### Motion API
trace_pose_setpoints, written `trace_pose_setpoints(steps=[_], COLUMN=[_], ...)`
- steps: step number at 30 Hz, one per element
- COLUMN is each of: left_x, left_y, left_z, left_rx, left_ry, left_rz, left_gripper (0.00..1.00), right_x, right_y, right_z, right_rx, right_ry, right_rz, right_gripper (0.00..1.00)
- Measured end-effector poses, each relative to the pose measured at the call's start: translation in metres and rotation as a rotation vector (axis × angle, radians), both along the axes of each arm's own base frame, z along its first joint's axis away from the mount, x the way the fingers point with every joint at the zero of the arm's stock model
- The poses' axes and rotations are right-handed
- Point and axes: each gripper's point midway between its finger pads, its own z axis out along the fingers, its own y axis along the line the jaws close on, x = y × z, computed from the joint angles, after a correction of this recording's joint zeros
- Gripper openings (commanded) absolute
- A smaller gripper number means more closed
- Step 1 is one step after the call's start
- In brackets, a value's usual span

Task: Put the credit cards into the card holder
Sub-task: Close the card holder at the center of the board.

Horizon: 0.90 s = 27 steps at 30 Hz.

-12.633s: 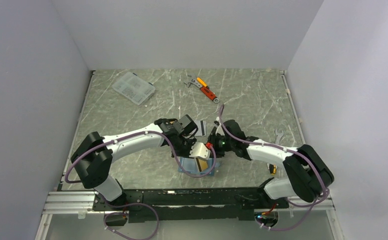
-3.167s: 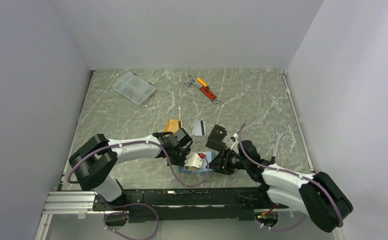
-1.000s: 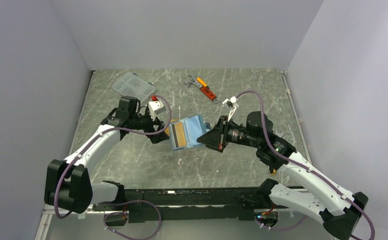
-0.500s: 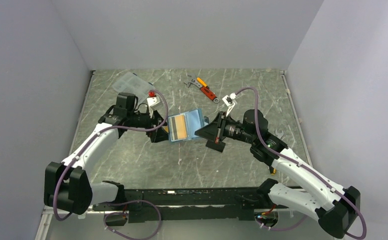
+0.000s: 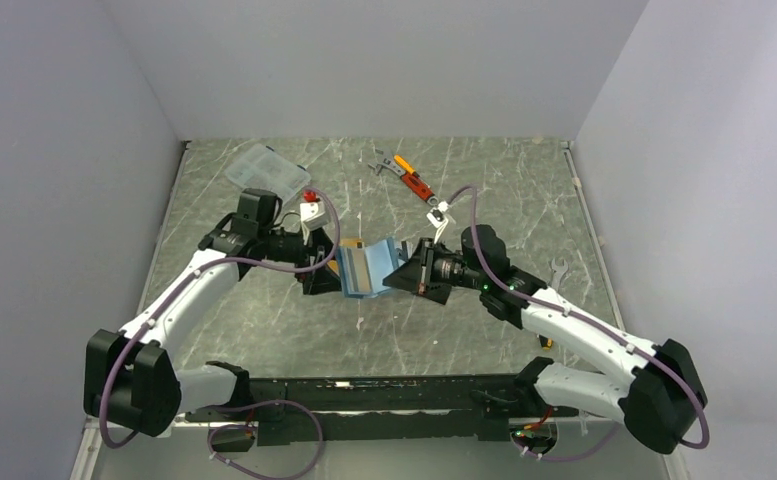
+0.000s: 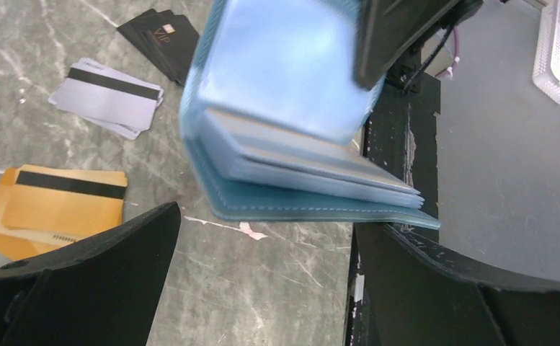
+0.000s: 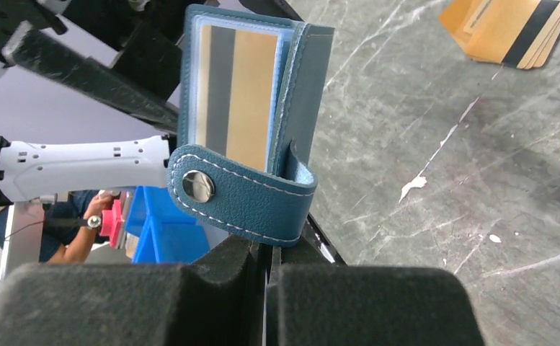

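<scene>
Currently the teal-blue card holder (image 5: pixel 364 266) hangs in the air above the marble counter (image 5: pixel 264 320), between the two arms. The right pincer (image 5: pixel 407 274) is clamped together on the holder's cover, beside the snap strap (image 7: pixel 199 186) that curls round its edge. The holder stands partly open, and a gold card with a dark stripe (image 7: pixel 237 94) shows behind a clear pocket inside. The left pincer (image 5: pixel 322 268) is spread wide apart, one finger on each side of the holder's lower edge; whether either finger touches it I cannot tell. On the counter below, in the left wrist view, lie a small stack of orange-gold cards (image 6: pixel 53 205), silver-grey cards (image 6: pixel 107 97) with a dark stripe, and black cards (image 6: pixel 158 36) farther off. A clear plastic box (image 5: pixel 267 172) and an orange-handled tool (image 5: pixel 414 180) sit near the far edge.
</scene>
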Motion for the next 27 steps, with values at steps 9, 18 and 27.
trace_pose_setpoints(steps=[9,18,27], left_x=[-0.008,-0.01,-0.013], left_y=[-0.021,-0.029,-0.036], left_z=[-0.041,-0.127,-0.154], left_rx=[0.134,0.415,0.603], left_ry=[-0.061,-0.031,-0.137], left_rz=[-0.108,-0.186,-0.25], left_gripper=[0.96,0.91,0.9], right_x=[-0.006,-0.024,-0.045], right_y=[0.022,0.024,0.008], right_z=[-0.065,-0.131,-0.182], right_rx=[-0.021,-0.079,-0.154], right_ry=[0.187,0.388,0.504], right_rz=[0.112,0.189,0.192], right_gripper=[0.0,0.0,0.23])
